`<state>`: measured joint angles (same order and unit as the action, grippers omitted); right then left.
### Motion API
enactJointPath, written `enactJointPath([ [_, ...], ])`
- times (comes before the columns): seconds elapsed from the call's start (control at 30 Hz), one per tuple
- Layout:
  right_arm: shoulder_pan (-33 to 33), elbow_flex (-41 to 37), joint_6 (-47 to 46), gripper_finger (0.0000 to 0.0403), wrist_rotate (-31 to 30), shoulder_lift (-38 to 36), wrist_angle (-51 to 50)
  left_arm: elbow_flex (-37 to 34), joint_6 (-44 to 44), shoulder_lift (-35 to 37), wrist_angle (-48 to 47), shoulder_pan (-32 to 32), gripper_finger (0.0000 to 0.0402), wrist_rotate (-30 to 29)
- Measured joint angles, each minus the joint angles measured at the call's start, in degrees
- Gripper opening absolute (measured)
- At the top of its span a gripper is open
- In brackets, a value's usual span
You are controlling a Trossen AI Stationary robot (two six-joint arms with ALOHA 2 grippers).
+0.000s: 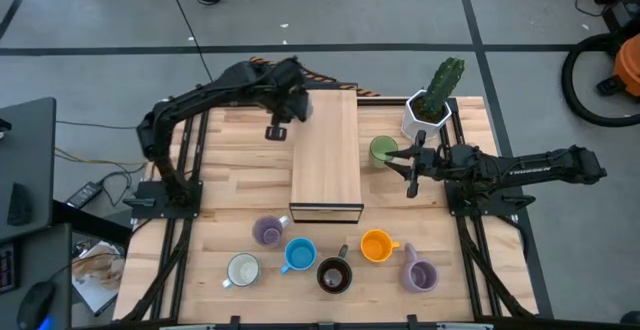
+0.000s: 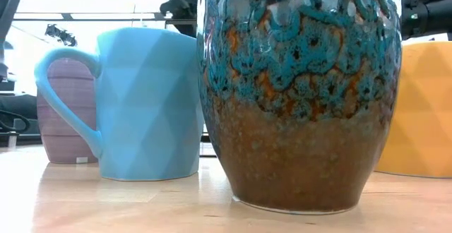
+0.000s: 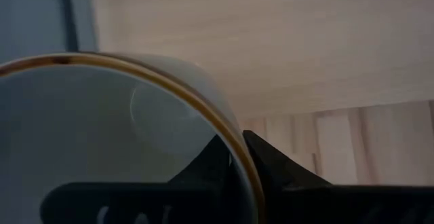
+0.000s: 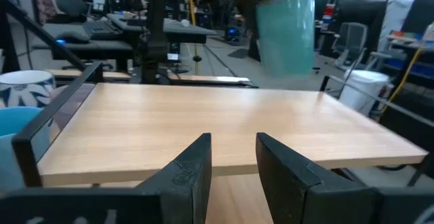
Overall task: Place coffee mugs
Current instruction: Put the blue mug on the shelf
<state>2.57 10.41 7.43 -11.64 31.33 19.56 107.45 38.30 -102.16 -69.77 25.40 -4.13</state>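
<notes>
Pinched on the rim of a pale teal-green mug [image 3: 102,136], my left gripper [image 1: 277,131] holds it beside the raised wooden shelf [image 1: 326,155], presumably for placing there. My right gripper [image 1: 412,170] waits part-open and empty by the green mug [image 1: 381,150]; seven mugs remain on the table [image 1: 220,160].

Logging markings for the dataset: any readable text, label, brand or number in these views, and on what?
No text reads in any view.
Right arm: pale lettering along its link, too small to read.
Lavender mug: small pale tag at its base, unreadable.
</notes>
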Motion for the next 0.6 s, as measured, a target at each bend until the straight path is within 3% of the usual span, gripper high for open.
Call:
enactJointPath([
  [0.33, 0.0, 0.0, -0.2, 0.0122, 0.6, 0.2, -0.1, 12.8, 7.4, -10.4, -5.6, 1.3, 0.0036, 2.3],
  [0.6, -0.7, 0.0, -1.2, 0.0122, 1.2, 0.2, -0.2, 12.3, 10.3, -11.2, -4.4, 3.2, 0.0037, 4.1],
])
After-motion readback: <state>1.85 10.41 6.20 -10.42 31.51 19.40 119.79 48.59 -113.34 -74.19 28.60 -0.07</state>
